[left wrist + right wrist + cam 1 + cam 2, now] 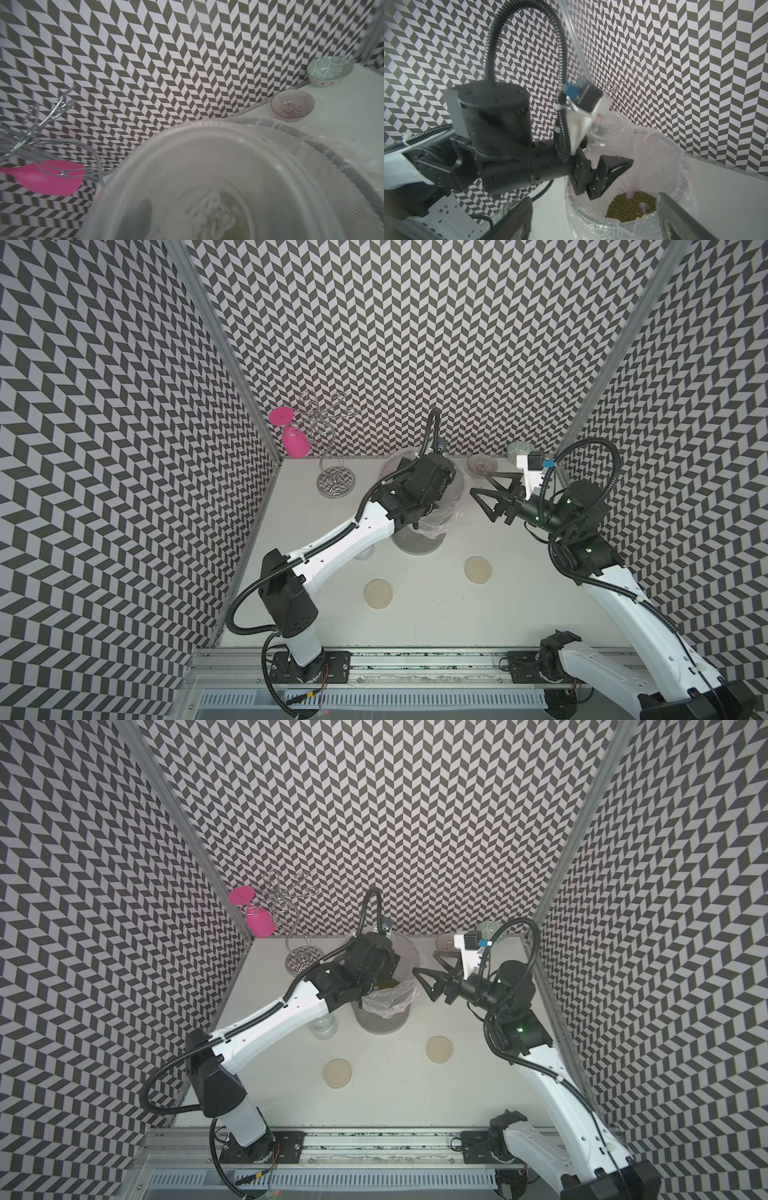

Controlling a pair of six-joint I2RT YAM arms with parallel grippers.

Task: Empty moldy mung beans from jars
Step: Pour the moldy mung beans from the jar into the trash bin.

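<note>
My left gripper (600, 153) reaches over the grey bin (415, 541) and is shut on a clear glass jar (606, 127), which it holds tilted above the bin's plastic liner. In the left wrist view the jar (207, 166) fills the lower middle of the picture, blurred, with one dark finger (137, 216) showing through the glass. The moldy mung beans (631, 205) lie in the bottom of the liner. A second jar (322, 1027) stands on the table left of the bin. Two cream lids (379, 593) (478, 569) lie nearer the front. My right gripper (478, 483) is open and holds nothing, just right of the bin.
A pinkish bowl (482, 464) and a green patterned bowl (519, 448) stand at the back right by the wall. At the back left corner are a chrome wire stand (336, 483) and a pink glass (295, 443). Patterned walls close in three sides.
</note>
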